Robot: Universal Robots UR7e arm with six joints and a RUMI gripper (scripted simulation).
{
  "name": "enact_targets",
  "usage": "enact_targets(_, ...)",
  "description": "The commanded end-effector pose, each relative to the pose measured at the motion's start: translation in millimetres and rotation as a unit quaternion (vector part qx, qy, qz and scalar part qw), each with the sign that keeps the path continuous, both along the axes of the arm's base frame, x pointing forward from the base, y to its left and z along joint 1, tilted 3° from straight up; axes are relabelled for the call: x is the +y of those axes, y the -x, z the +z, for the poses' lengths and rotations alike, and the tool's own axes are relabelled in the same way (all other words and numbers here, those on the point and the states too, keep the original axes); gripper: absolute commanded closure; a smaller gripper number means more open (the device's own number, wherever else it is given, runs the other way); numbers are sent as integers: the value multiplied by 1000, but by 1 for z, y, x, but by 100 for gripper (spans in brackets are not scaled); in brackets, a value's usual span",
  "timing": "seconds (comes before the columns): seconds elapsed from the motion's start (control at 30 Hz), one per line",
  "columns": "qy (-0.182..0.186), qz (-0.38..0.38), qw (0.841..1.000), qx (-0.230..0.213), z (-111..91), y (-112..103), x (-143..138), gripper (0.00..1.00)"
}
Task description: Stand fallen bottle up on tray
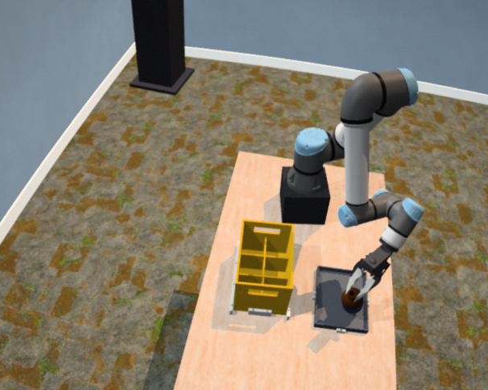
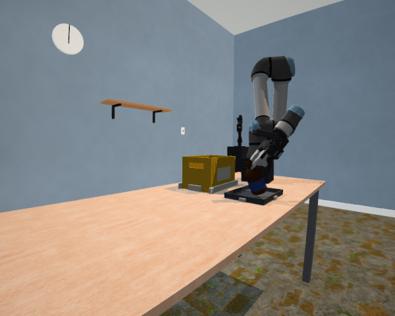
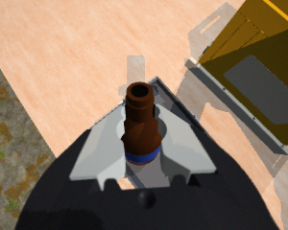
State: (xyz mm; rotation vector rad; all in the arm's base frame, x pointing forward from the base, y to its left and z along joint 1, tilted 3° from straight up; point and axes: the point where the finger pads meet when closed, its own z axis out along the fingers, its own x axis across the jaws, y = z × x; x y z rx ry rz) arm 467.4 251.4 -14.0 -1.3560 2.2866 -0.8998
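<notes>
The brown bottle (image 1: 351, 301) (image 2: 255, 175) (image 3: 141, 136) with a blue band is neck up and leans a little, its neck tipped toward the camera and left in the exterior view. My gripper (image 1: 353, 293) (image 2: 251, 164) (image 3: 139, 104) is shut on its neck, one jaw on each side, and comes down at a slant. The bottle's base is low over the right part of the dark tray (image 1: 328, 312) (image 2: 232, 196) (image 3: 175, 98), inside its rim. Whether the base touches the tray floor I cannot tell.
The yellow crate (image 1: 257, 303) (image 2: 195, 177) (image 3: 230, 35) with dividers stands left of the tray in the top view, with a gap of table between them. Grey low edging (image 1: 259, 311) lies around the crate's foot. The table's right edge is close beside the tray.
</notes>
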Motion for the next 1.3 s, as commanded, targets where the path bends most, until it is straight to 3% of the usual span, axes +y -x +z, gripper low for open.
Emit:
enact_targets(0.0, 0, 0, 1000, -1, -4, 0, 0, 100)
enact_targets(1.27, 0, 0, 1000, -1, -12, -1, 0, 100)
